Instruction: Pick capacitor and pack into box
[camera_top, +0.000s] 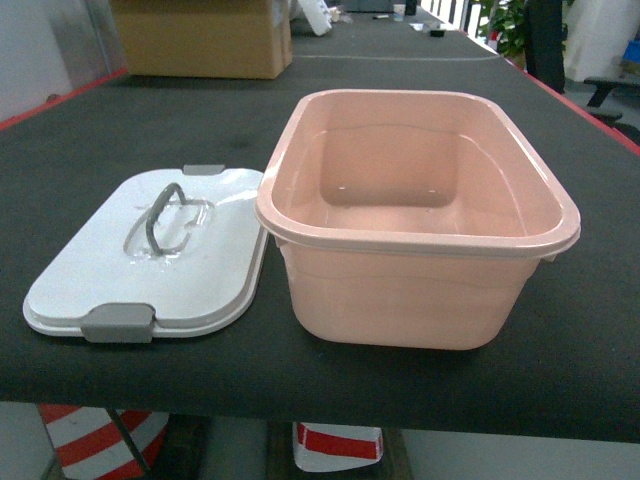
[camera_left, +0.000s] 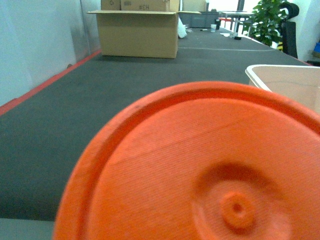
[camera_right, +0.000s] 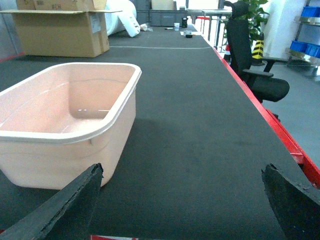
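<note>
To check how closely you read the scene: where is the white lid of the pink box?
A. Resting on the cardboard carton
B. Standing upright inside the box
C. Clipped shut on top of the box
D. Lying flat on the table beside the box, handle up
D. In the head view the white lid lies flat on the table to the left of the open, empty pink box, its grey handle facing up.
</note>
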